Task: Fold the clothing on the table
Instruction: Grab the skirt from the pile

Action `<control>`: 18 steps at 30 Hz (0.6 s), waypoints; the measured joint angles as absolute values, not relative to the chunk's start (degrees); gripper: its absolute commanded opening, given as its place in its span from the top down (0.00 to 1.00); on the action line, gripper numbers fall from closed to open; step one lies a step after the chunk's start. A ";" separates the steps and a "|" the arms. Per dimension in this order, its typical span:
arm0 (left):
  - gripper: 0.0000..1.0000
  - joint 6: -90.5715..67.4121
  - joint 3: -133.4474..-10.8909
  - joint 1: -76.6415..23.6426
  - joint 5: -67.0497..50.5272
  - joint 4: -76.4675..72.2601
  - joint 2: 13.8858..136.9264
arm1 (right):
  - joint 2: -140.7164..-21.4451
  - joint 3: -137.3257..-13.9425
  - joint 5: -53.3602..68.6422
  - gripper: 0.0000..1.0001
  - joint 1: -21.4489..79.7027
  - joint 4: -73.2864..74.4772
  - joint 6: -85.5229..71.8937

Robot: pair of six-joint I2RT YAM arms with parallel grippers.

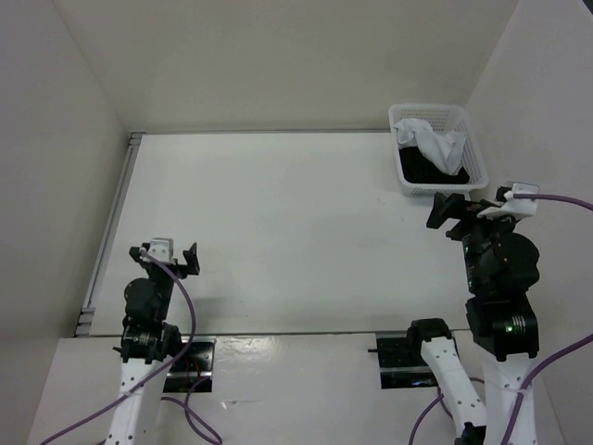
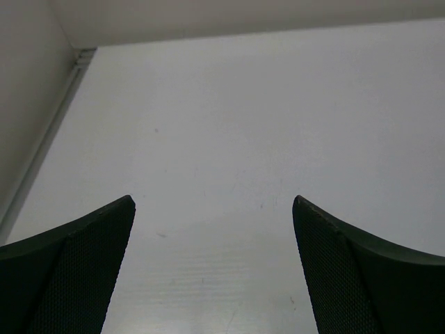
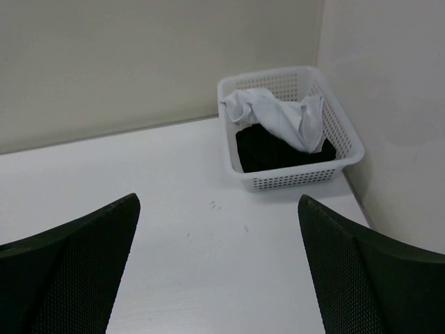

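- Clothing [image 1: 435,144] crumpled atop black garment [image 1: 422,169] in basket [image 1: 426,108], at one o'clock on table [image 1: 278,232].
- Left gripper [image 2: 212,209]: jaws wide, empty.
- Right gripper [image 3: 219,205]: jaws wide, empty.

Matt smooth table [image 1: 278,222]; perforated plastic basket [image 1: 470,139]; soft wrinkled white clothing [image 1: 435,141]

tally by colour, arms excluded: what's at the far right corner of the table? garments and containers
white clothing: 1 (crumpled, in the basket)
black garment: 1 (in the basket, partly under the white one)
white basket: 1
Total: 3
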State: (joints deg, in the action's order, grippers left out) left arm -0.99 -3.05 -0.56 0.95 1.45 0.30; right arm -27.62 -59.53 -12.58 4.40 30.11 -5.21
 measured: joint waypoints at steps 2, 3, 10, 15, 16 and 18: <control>0.00 -1.56 -4.97 -0.54 1.65 -1.32 0.32 | -28.42 -59.83 -11.16 0.02 3.01 30.28 -4.56; 0.00 -1.17 -7.68 -0.54 1.63 -0.89 1.39 | -29.67 -60.86 -9.58 0.02 2.04 31.38 -3.90; 0.00 1.34 -61.54 -0.30 6.92 12.53 41.95 | -45.39 -71.92 -2.31 0.02 -3.03 35.27 0.14; 0.00 4.51 -94.63 0.67 5.89 28.88 66.24 | -53.95 -75.20 -1.10 0.02 -3.51 38.83 1.85; 0.00 4.14 -95.68 1.04 5.52 31.03 68.62 | -57.06 -77.38 -0.82 0.02 -3.73 39.44 2.31; 0.00 2.90 -93.14 1.74 4.56 34.33 71.94 | -60.66 -78.96 -0.21 0.02 -4.49 38.17 2.85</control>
